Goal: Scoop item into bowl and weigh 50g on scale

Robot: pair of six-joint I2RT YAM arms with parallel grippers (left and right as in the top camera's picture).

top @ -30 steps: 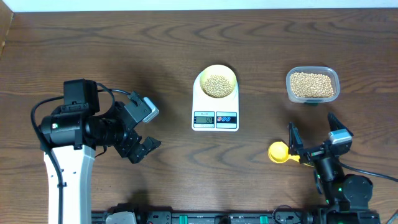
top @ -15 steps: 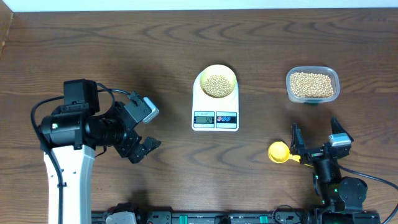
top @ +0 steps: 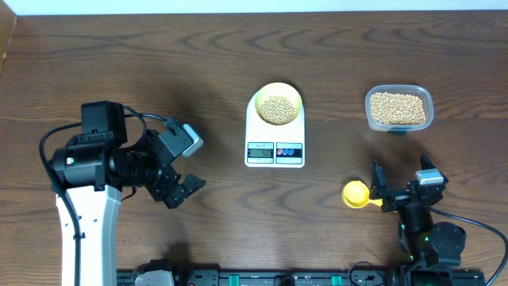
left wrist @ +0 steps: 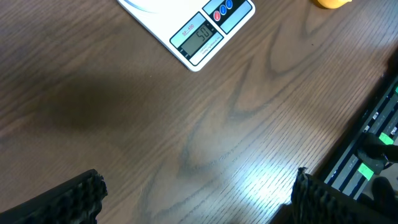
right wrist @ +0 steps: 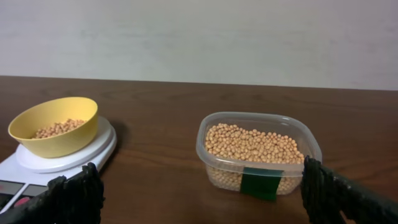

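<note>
Spotter: Right gripper (top: 401, 181) has drawn back a touch toward the near edge since a second ago. Nothing else has shifted.

Logger: Beans?

Spotter: One heap of beans (top: 277, 109) sits in the pale yellow bowl (top: 277, 90). Bowl stands upright on the round platform at the far end of the white scale (top: 275, 137). Display (left wrist: 200, 37) looks like 50; digits skewed in the left wrist view, so not certain.

Logger: Supply?

Spotter: More beans in the clear plastic tub (top: 369, 107), right of the scale and well apart from it, dark green label (right wrist: 261, 183) on its near wall.

Logger: Scoop?

Spotter: Yellow measuring scoop (top: 355, 194) lies on the brown wooden table (top: 119, 63), near side, just beside the right gripper's inner finger. Contact: cannot tell.

Logger: Jaws?

Spotter: Right gripper spread wide, nothing between the fingers; its camera looks at the tub and bowl. Left gripper (left wrist: 199, 202) also gaping wide and empty, held above bare table left of the scale, well apart from it.
</note>
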